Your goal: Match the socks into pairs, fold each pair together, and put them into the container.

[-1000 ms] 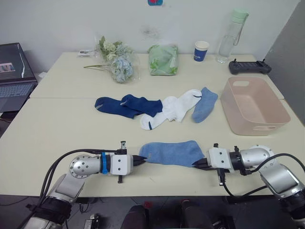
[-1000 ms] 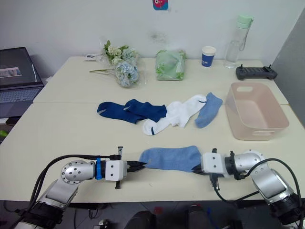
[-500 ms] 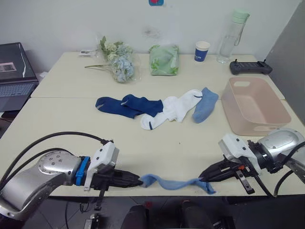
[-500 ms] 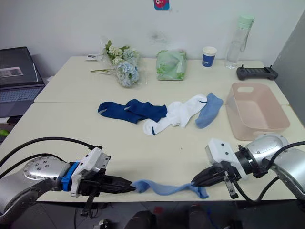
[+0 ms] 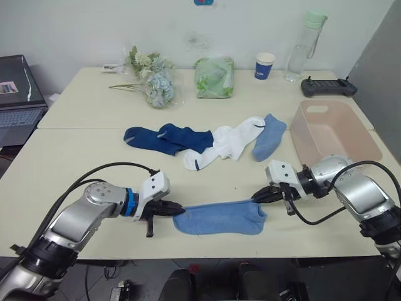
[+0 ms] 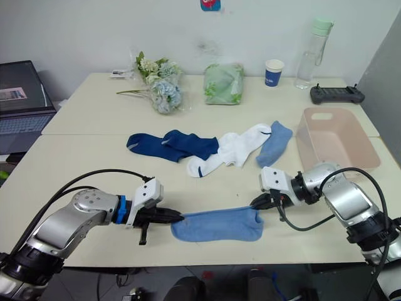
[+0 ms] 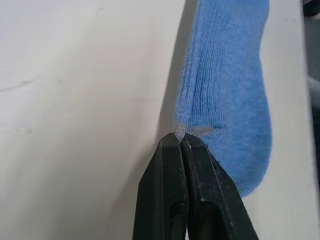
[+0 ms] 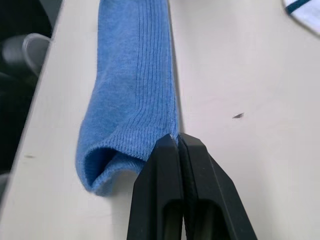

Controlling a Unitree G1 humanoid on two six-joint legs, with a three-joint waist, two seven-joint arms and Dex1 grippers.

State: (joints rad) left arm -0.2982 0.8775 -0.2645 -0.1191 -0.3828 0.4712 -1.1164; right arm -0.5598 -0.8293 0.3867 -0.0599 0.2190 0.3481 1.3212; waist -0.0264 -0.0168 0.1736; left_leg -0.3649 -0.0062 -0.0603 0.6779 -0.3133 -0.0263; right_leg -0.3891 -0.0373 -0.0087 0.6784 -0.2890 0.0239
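A light blue sock (image 5: 219, 217) lies flat near the table's front edge. My left gripper (image 5: 177, 211) is shut on its left end, seen close up as the gripper (image 7: 181, 141) pinching the grey-tipped toe of the sock (image 7: 225, 95). My right gripper (image 5: 256, 198) is shut on the sock's right upper corner, where its cuff (image 8: 135, 100) opens. Farther back lie two navy socks (image 5: 164, 138), two white socks (image 5: 229, 143) and another light blue sock (image 5: 269, 136) in a row. The pale pink container (image 5: 335, 135) stands at the right.
Along the far edge stand a bunch of flowers (image 5: 153, 81), a green bag (image 5: 215, 77), a blue-and-white paper cup (image 5: 264, 66), a clear bottle (image 5: 301, 50) and a black controller (image 5: 328, 86). A laptop (image 5: 19, 94) sits at far left.
Both grippers have carried the light blue sock back from over the front edge and laid it flat on the table. The right gripper has come in toward the middle.
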